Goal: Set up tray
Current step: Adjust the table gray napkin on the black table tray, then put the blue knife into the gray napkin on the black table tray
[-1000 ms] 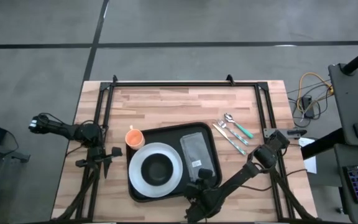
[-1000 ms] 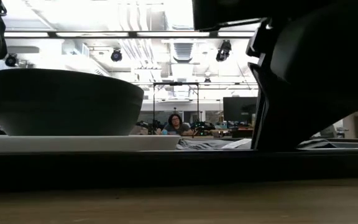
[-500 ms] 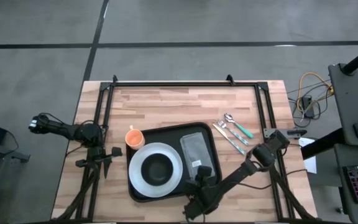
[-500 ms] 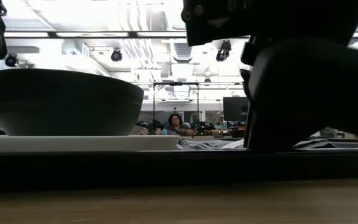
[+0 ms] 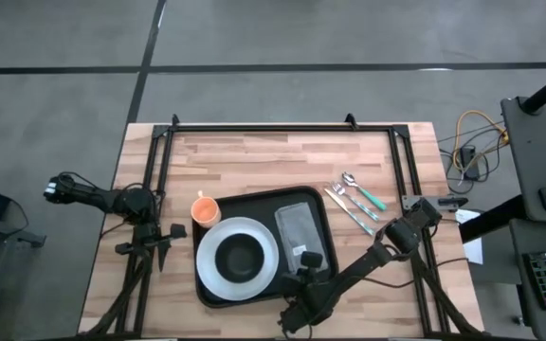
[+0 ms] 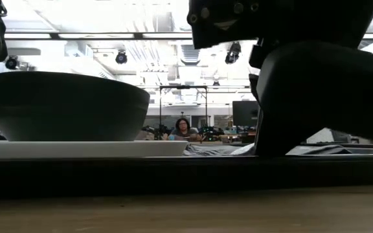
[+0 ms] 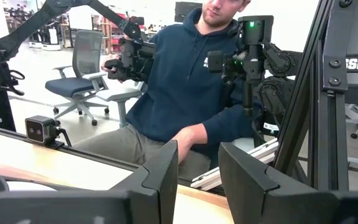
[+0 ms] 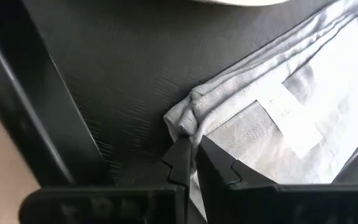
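Right claw (image 8: pixel 192 155) pinches napkin (image 8: pixel 291 112) inside the tray (image 8: pixel 92 74).

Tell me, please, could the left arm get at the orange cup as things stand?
Probably yes. The left gripper waits beside the tray's left edge, and the orange cup stands on the tray just inside that edge, nothing between them. The right gripper is busy pinching the napkin.

Bare table (image 5: pixel 254 156) beyond tray (image 5: pixel 254 201)

The right hand (image 8: pixel 193 163) has closed, pinching the corner of the grey napkin (image 8: pixel 278 118)
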You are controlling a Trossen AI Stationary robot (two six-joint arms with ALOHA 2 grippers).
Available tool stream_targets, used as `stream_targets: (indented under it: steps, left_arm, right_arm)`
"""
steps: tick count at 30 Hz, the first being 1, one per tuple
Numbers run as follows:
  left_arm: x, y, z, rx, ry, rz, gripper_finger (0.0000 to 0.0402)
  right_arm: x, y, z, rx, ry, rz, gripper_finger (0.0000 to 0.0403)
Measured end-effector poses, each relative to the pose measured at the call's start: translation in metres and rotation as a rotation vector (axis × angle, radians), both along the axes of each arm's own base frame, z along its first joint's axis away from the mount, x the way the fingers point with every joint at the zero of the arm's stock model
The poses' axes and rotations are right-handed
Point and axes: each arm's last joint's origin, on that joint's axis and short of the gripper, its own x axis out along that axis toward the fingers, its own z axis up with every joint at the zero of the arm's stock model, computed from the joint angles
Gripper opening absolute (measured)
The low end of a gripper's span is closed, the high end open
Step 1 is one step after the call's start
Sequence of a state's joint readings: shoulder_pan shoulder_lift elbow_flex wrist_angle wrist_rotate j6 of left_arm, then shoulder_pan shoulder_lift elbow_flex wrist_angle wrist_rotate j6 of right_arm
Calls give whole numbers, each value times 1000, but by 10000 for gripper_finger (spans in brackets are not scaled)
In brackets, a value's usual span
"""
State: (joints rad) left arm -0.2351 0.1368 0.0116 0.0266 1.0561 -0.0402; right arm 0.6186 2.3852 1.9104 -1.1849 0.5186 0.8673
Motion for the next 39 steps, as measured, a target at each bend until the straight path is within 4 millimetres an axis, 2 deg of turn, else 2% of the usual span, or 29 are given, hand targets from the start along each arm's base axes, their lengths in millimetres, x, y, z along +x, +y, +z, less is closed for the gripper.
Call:
stream_targets:
  steps: [9,17,21,31,39]
  left_arm:
    - [0,0,0,0,0,0,98]
    - [0,0,0,0,-1,0,98]
    - [0,0,0,0,0,0,98]
    - [0,0,0,0,-1,0,98]
    - [0,0,0,0,0,0,98]
  right_arm:
    - [10,5,19,33,-55,38,9]
    - [11,4,19,71,-46,18,17]
    - [12,4,19,71,-46,22,47]
    - [12,2,21,88,-58,-25,158]
    - [0,-11,51,66,-14,-48,205]
